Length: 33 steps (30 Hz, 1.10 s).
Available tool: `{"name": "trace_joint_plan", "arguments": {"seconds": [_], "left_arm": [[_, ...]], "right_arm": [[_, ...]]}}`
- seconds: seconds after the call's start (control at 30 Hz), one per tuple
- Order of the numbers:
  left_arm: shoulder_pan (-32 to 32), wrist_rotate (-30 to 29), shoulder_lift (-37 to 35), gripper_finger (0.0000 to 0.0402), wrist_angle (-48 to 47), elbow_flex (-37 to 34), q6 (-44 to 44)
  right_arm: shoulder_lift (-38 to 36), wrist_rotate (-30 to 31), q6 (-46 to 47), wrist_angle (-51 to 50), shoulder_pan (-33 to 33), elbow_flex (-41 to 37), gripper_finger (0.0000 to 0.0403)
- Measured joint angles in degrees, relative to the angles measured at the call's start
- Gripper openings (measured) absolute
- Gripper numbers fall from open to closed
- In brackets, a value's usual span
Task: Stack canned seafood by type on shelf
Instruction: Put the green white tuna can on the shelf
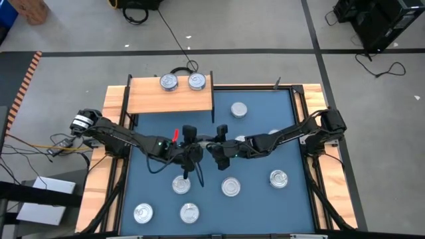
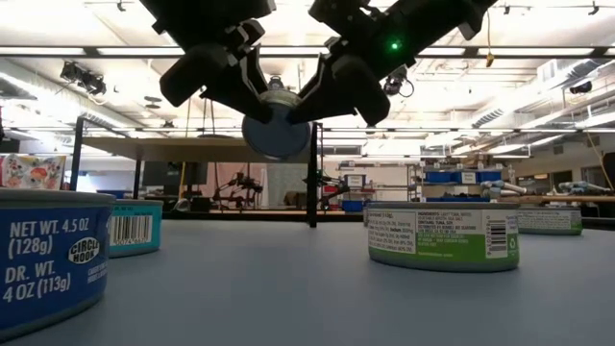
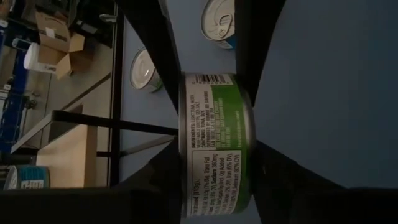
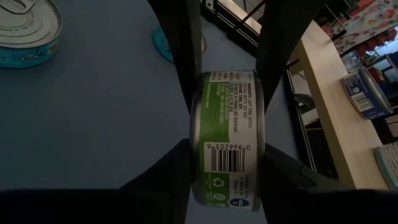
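A green-labelled can (image 2: 276,133) of the canned seafood hangs in mid-air over the middle of the blue table. My left gripper (image 1: 192,151) comes at it from the table's left and my right gripper (image 1: 214,150) from the right, and both are shut on it. The shelf (image 1: 170,97) stands at the far left with two cans (image 1: 169,81) (image 1: 196,81) resting on its board. Several more cans stand on the table, among them one at the far side (image 1: 239,109) and one at the near right (image 1: 278,178). My left gripper pinches the can between its two fingers, one on each flat end, at the rim (image 3: 185,186) nearest the wrist. The fingers slant down from the table's left. The can sits on edge, lifted clear of the table. My right gripper pinches the same can by its two flat ends, at the opposite rim (image 4: 194,182), barcode side toward the wrist. Its fingers slant down from the table's right and face the left gripper's fingers (image 4: 183,50). The can hangs clear between the two.
Cans (image 1: 181,184) (image 1: 230,187) stand on the table just near of the grippers, and others (image 1: 143,212) (image 1: 190,212) stand by the near edge. In the low view a blue-labelled can (image 2: 43,255) and a green-labelled one (image 2: 442,234) stand close by. Wooden rails (image 1: 312,89) frame the table.
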Motion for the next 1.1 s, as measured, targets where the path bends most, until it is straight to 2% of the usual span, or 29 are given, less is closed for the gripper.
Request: {"name": "trace_joint_plan", "arguments": {"seconds": [0.13, 0.33, 0.43, 0.57, 0.7, 0.83, 0.87, 0.97, 1.03, 1.1], "left_arm": [[-0.02, -1.59, -0.02, 0.0146, -1.81, 0.67, -0.13], [-0.07, -4.39, 0.11, 0.0146, -12.48, 6.14, -1.67], [0.13, -10.19, -0.13, 0.0146, -18.86, 10.15, -3.73], [0.11, -17.17, -0.03, 0.0146, -32.35, 14.83, -8.59], [0.24, -21.32, -0.13, 0.0146, -48.34, 19.84, -19.30], [1.46, -23.61, -0.14, 0.0146, -65.64, 22.62, -33.92], [2.28, -23.33, -0.21, 0.0146, -67.17, 22.54, -37.10], [5.49, -19.22, -3.09, 0.0146, -64.92, 19.81, -36.66], [9.42, -20.20, -4.77, 0.0146, -66.93, 18.88, -36.70], [13.37, -19.35, -7.62, 0.0146, -64.65, 16.73, -35.82]], "right_arm": [[0.00, 1.97, -0.07, 1.01, 0.56, 0.00, 0.0170], [-0.67, 7.09, -1.86, 2.88, 3.39, 0.11, 0.0195], [-1.47, 7.10, -1.91, 1.72, 4.72, 0.11, 0.0200], [-2.01, 7.76, -1.99, 1.66, 5.79, 0.09, 0.0196], [-1.99, 7.81, -1.78, 0.63, 6.13, 0.09, 0.0177], [-1.99, 8.95, -1.79, 0.28, 6.12, 0.07, 0.0144], [-1.99, 9.02, -1.79, 0.35, 6.12, 0.07, 0.0135], [-1.97, 9.04, -2.01, 0.27, 6.08, 0.03, 0.0109], [-1.97, 9.04, -1.87, -0.10, 6.10, 0.02, 0.0093], [-1.95, 9.01, -1.75, -0.61, 6.12, 0.00, 0.0079]]}}
